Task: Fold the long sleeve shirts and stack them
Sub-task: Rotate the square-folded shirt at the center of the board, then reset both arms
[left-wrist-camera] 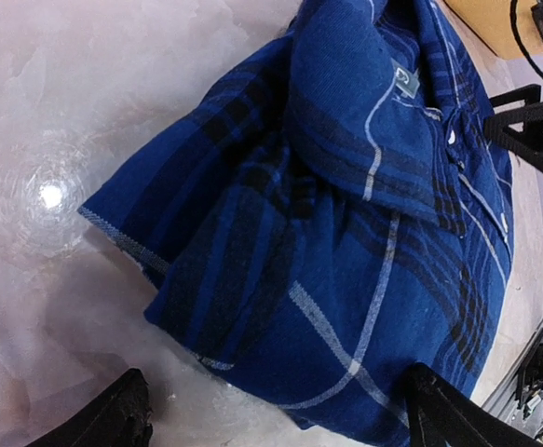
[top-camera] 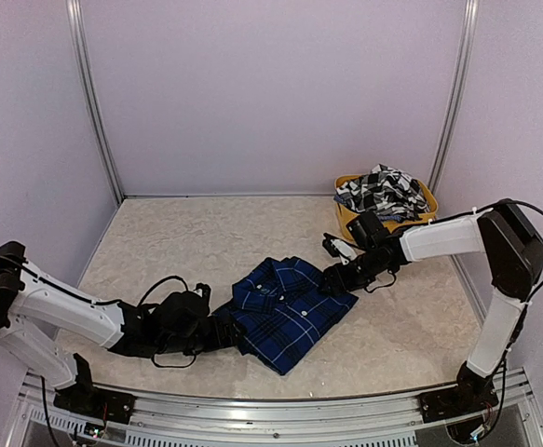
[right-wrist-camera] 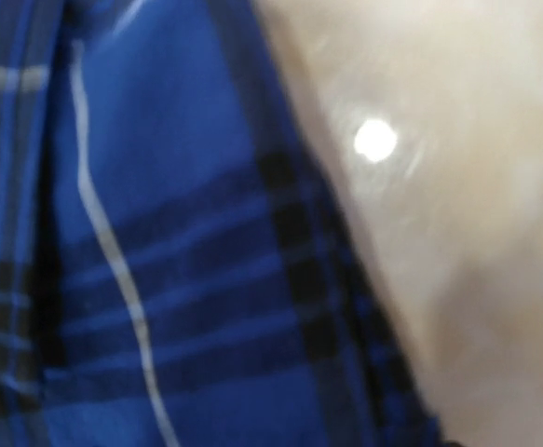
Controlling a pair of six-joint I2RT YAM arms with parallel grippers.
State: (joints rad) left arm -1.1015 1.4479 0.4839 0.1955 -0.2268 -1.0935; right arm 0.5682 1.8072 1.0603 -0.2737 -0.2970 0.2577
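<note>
Fingers (left-wrist-camera: 113, 419) of the left pincer (left-wrist-camera: 276, 424) stand wide apart, straddling the near hem of the royal blue plaid shirt (top-camera: 290, 312). It lies mid-tabletop (top-camera: 206, 233) in a compact fold, collar up — close to finished, I judge. At its far edge sits the right pincer (top-camera: 338, 277), fingers apart. Heaped unfolded in the yellow tub (top-camera: 347, 220) is the black-and-white checked shirt (top-camera: 383, 191) — folding it and stacking remain.

You have a yellow plastic tub (top-camera: 429, 200) at the far right of the marbled beige table (top-camera: 187, 233), close to the right wall. Pale lilac wall panels (top-camera: 271, 93) enclose the table, and an aluminium rail (top-camera: 280, 410) runs along your near edge.
</note>
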